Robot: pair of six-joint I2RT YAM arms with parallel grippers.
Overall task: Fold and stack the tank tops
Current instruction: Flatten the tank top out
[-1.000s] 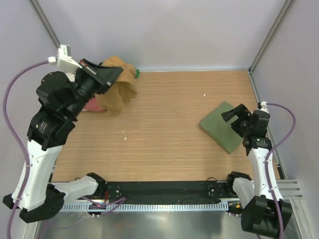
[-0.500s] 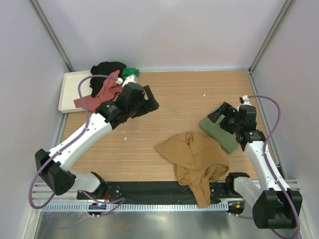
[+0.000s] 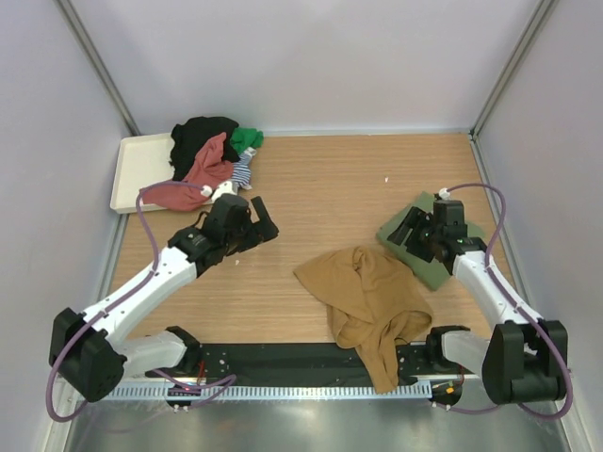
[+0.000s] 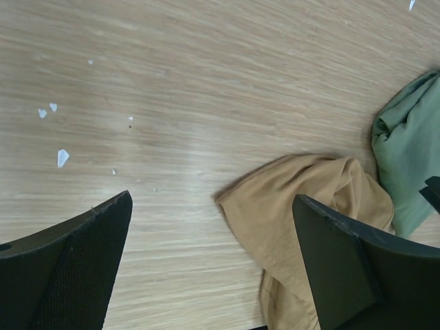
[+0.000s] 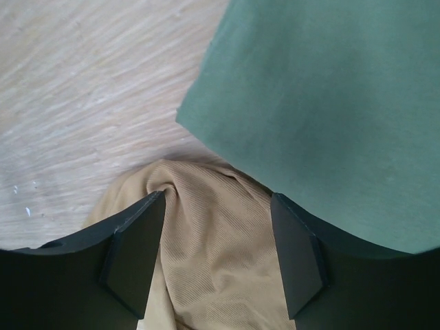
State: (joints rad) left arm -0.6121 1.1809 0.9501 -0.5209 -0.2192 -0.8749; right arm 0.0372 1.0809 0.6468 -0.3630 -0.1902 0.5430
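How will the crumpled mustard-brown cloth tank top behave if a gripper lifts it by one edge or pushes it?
Probably floppy: the crumpled mustard-brown cloth tank top lies in soft folds, so it would likely hang limp. It looks thin, so it is probably light. A push would likely bunch it up rather than slide it whole.

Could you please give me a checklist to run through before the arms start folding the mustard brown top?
1. Mustard brown cloth tank top free of both grippers: ok.
2. It lies flat: not ok; it is crumpled, with one end draped over the near edge of the wooden table.
3. Left gripper jaws open and empty: ok.
4. Right gripper jaws apart with nothing clamped: ok. Whether it touches cloth: cannot tell.
5. Folded olive green cloth top clear of the brown one: not ok; their edges meet.
6. Heap of black, red and green tops waiting at the flat cream tray: ok.
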